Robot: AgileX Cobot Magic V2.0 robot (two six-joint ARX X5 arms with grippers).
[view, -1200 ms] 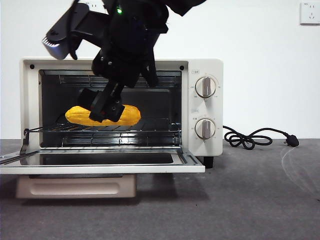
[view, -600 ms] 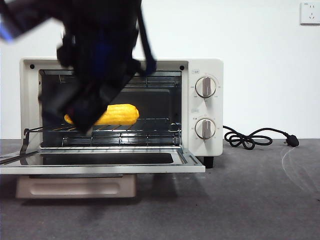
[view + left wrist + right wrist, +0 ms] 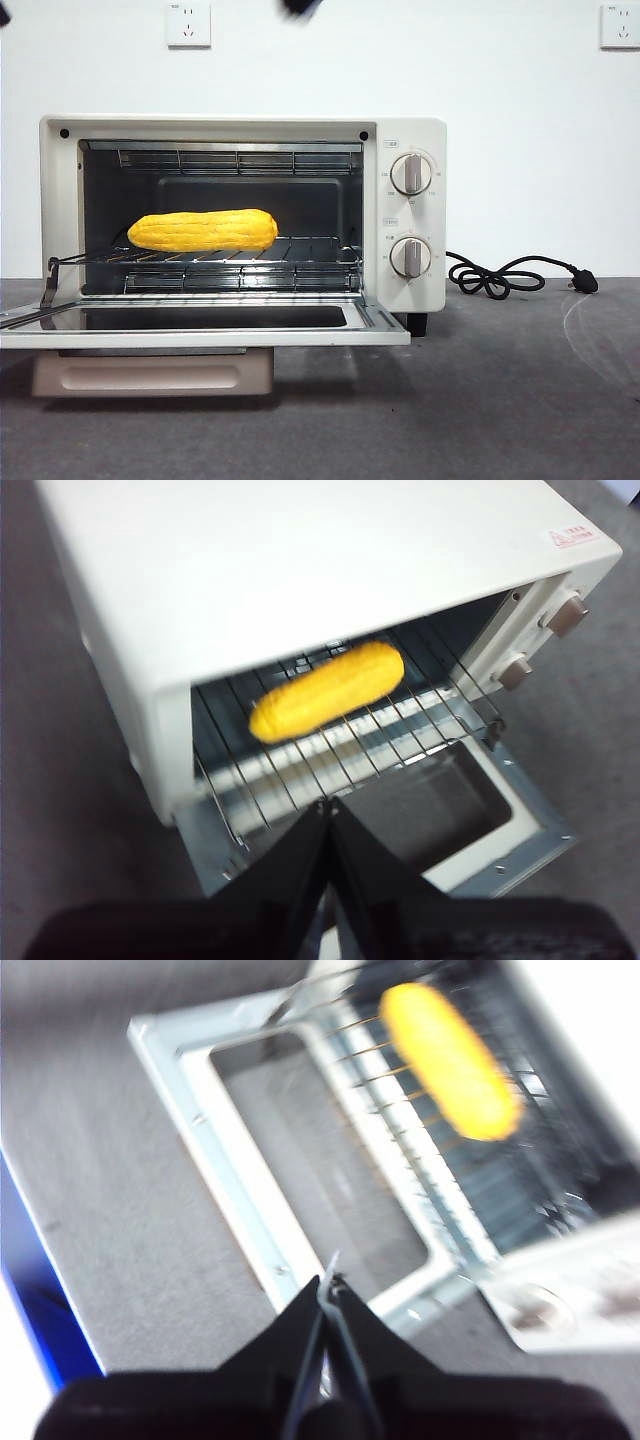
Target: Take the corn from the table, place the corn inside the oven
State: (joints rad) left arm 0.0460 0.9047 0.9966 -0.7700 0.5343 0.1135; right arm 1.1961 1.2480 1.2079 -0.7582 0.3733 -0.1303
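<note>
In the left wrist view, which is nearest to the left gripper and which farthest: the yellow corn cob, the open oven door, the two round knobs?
From the left gripper, shut above the oven:
1. Open drop-down oven door, directly beneath its tips.
2. Yellow corn cob, deeper inside on the wire rack.
3. Two round knobs, out on the oven's control side.

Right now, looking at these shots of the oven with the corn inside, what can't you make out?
- Oven knob markings: too small, front view.
- Corn kernel rows: motion-blurred, right wrist view.
- Oven's far side and back: hidden by its body.
- Door handle: out of sight below the open door.
</note>
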